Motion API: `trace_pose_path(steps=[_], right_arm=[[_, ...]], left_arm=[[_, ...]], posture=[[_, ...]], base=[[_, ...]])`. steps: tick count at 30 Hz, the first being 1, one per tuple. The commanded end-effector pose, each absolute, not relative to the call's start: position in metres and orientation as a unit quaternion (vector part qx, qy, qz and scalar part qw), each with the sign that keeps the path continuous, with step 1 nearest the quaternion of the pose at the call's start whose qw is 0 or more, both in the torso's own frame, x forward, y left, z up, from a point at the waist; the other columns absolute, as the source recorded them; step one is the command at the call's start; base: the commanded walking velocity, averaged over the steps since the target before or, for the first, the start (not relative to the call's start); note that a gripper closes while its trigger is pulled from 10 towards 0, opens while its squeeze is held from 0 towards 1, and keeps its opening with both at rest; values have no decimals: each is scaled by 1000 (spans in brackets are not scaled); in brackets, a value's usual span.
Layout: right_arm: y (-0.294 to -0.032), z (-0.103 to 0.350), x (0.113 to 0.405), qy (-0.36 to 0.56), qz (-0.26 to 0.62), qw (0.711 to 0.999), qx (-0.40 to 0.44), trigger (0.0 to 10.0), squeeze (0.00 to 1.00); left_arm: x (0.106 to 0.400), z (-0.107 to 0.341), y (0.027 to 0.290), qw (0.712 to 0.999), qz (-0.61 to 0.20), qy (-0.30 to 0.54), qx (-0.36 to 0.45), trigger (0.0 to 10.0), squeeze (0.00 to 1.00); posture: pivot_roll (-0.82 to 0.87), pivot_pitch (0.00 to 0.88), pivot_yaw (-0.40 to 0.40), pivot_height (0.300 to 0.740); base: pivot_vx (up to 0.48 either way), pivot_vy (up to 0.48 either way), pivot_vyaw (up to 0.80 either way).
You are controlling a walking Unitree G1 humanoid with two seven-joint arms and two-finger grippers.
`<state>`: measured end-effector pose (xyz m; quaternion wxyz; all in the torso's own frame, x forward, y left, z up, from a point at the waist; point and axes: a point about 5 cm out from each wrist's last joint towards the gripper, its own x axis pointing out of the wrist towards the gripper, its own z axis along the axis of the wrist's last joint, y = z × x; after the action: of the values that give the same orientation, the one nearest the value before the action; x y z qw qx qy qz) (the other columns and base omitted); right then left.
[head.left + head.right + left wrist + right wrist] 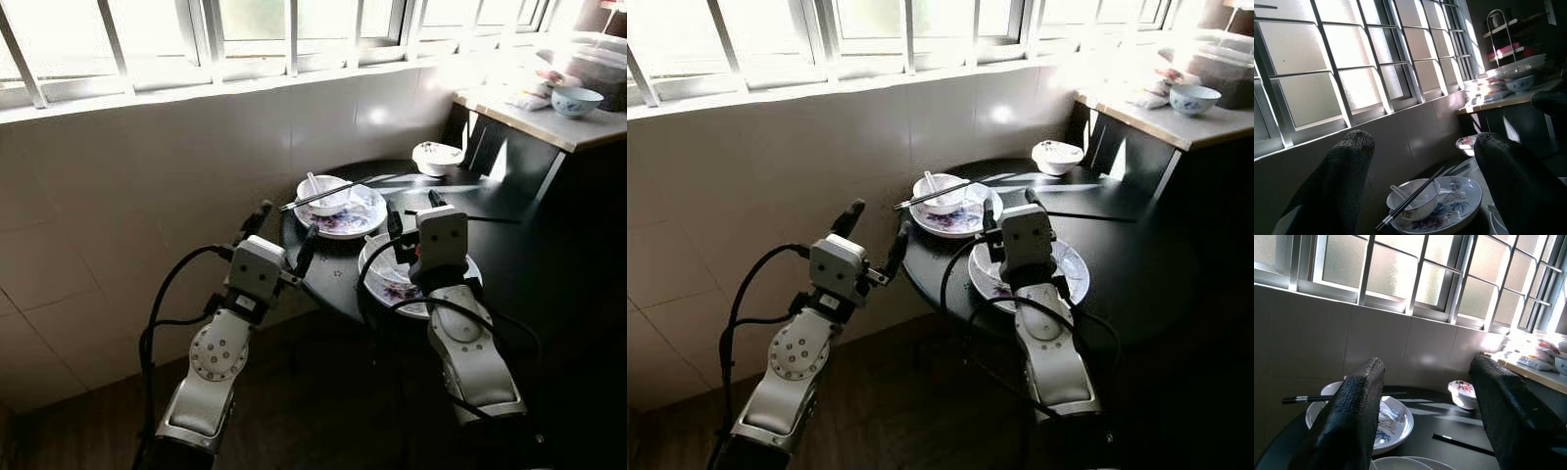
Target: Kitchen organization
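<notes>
My right gripper [412, 209] hangs over the near plate [384, 284] with fingers apart and empty, and my left gripper [284, 235], also spread, sits off the table [529, 264] edge facing the far plate [358, 221]. The chopsticks [328, 193] lie loose across the bowl [323, 194] there; a careless reach could knock them off, or scrape a plate toward the edge

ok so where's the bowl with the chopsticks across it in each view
left eye view: bowl on the far patterned plate, past both grippers, by the tiled wall.
right eye view: bowl on the same plate, left of centre.
left wrist view: bowl low down between the black fingers.
right wrist view: partly hidden behind one black finger, its rim beside it.
shared landmark: the black chopsticks lying across the bowl.
</notes>
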<state>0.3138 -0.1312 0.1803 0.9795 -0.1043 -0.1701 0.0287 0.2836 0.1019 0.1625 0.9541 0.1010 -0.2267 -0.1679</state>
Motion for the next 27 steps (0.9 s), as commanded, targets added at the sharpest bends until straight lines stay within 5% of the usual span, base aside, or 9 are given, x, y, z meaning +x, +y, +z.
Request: trace_pose_path(steps=[1, 11, 19, 27], right_arm=[[-139, 185, 315, -177, 12, 978, -106, 10000, 0], [-138, 184, 315, -176, 12, 977, -117, 10000, 0], [-137, 184, 314, -176, 14, 977, -118, 10000, 0], [-136, 181, 316, -168, 20, 978, -119, 10000, 0]], left_arm=[[284, 166, 96, 951, -176, -232, 102, 10000, 0], [285, 165, 96, 952, -174, -231, 102, 10000, 0], [287, 166, 100, 955, -162, -230, 91, 10000, 0], [291, 165, 104, 958, -151, -224, 93, 10000, 0]], posture=[[34, 0, -15, 740], [32, 0, -13, 740], [31, 0, -13, 740], [31, 0, -14, 740]], base=[[0, -480, 0], [0, -480, 0], [0, 0, 800], [187, 0, 93]])
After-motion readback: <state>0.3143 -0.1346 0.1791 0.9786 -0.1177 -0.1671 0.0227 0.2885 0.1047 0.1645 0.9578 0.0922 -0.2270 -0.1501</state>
